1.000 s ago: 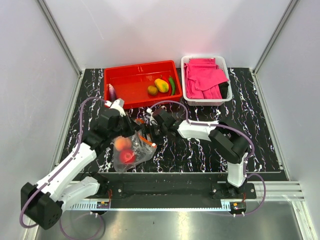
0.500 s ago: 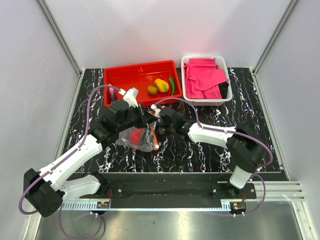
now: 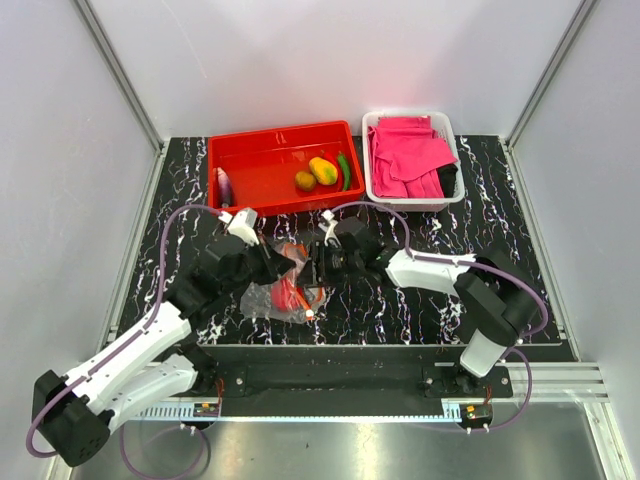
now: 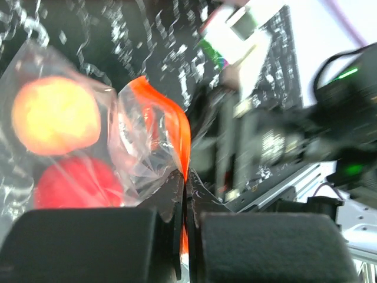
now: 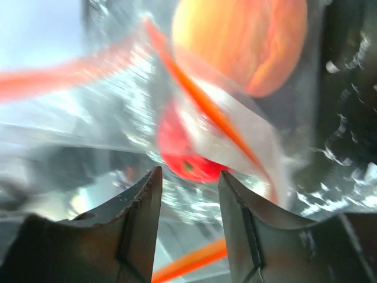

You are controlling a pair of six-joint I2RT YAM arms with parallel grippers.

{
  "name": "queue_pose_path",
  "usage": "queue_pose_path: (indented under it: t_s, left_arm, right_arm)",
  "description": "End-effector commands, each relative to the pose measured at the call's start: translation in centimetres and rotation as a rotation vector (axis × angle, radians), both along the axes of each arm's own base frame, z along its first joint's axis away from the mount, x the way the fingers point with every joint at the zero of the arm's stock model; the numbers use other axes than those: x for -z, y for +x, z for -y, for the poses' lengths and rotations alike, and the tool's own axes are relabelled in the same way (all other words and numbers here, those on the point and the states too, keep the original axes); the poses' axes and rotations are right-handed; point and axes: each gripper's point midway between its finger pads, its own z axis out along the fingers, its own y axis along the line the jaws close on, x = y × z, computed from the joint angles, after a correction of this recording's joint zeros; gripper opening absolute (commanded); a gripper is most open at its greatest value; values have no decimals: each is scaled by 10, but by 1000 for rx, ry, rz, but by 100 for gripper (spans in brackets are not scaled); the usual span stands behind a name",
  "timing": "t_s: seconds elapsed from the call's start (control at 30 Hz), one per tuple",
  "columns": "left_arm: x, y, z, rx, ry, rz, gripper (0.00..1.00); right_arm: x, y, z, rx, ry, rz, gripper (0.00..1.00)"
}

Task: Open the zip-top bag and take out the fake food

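In the top view, the clear crinkly plastic zip-top bag [image 3: 258,298] lies on the black marbled table [image 3: 500,260], in front of the red plastic tray [image 3: 270,160] and between the two arms. A red round fruit [image 3: 285,296] is seen inside it. The left gripper [image 3: 283,262] is at the upper left edge of the bag and the right gripper [image 3: 315,268] is at its right edge. In the tray are a purple eggplant [image 3: 223,185], a brown kiwi [image 3: 305,180], a yellow-orange mango [image 3: 323,170] and a green chili [image 3: 344,170]. Beside the tray stands a white basket [image 3: 372,185] with pink cloths [image 3: 405,155].

In the left wrist view, the jaws of the left gripper are pressed together on the red-orange zip strip [image 4: 171,118] of the bag. An orange fruit [image 4: 56,115] lies above the red round fruit, both behind the plastic. The right gripper is blurred here.

In the right wrist view, the fingers [image 5: 135,218] stand narrowly apart, with clear plastic and a piece of the strip between them. They do not pinch the bag yet. The two fruits are just ahead.
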Motion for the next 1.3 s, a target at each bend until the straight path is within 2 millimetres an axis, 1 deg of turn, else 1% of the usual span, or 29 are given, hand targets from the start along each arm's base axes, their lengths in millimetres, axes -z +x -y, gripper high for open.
queue_pose_path:
  t_s: [0.0, 0.07, 0.1, 0.17, 0.23, 0.27, 0.33, 0.43, 0.47, 0.53, 0.7, 0.77, 0.83, 0.87, 1.03, 1.13, 1.23, 1.27]
  left_arm:
    - [-6, 3, 0, -34, -63, 31, 0]
    - [-5, 3, 1, -32, -70, 28, 0]
    - [-5, 3, 2, -29, -70, 29, 0]
    - [-6, 3, 3, -27, -75, 29, 0]
    - [-8, 3, 4, -26, -79, 34, 0]
    - [-8, 3, 4, -28, -78, 30, 0]
    - [-7, 3, 5, -25, -77, 27, 0]
    - [-2, 3, 8, -21, -76, 16, 0]
    - [0, 3, 8, -20, -75, 13, 0]
    - [2, 2, 10, -20, -79, 7, 0]
    - [4, 1, 12, -25, -78, 6, 0]
    - [4, 0, 12, -23, -77, 6, 0]
    - [4, 0, 13, -18, -78, 5, 0]
    - [4, 0, 14, -16, -77, 6, 0]
    - [4, 0, 14, -20, -73, 7, 0]
    - [6, 0, 13, -25, -74, 7, 0]
    - [6, -1, 10, -36, -76, 12, 0]
    - [6, -2, 9, -38, -77, 13, 0]
  right_arm:
    - [-50, 5, -23, 12, 215, -1, 51]
    - [-41, 7, -27, 16, 212, -25, 53]
    - [-41, 7, -30, 2, 217, -31, 53]
    - [-33, 3, -36, -17, 214, -44, 57]
    - [-25, 5, -37, -5, 197, -41, 60]
    - [-19, 6, -36, -3, 182, -37, 64]
    - [-9, 6, -35, -1, 154, -37, 68]
    - [-1, 4, -37, -10, 117, -27, 75]
    - [-1, 5, -38, -13, 116, -23, 79]
    - [3, 2, -42, -27, 112, -27, 82]
    - [2, -5, -54, -63, 121, -24, 92]
    - [9, -8, -58, -69, 110, -33, 93]
    - [16, -10, -59, -72, 97, -43, 99]
    - [20, -10, -59, -62, 86, -41, 100]
    - [32, -7, -62, -48, 64, -53, 99]
    - [41, -4, -62, -34, 43, -53, 97]
    - [46, -4, -62, -27, 40, -58, 88]
    - [44, -4, -63, -26, 47, -56, 80]
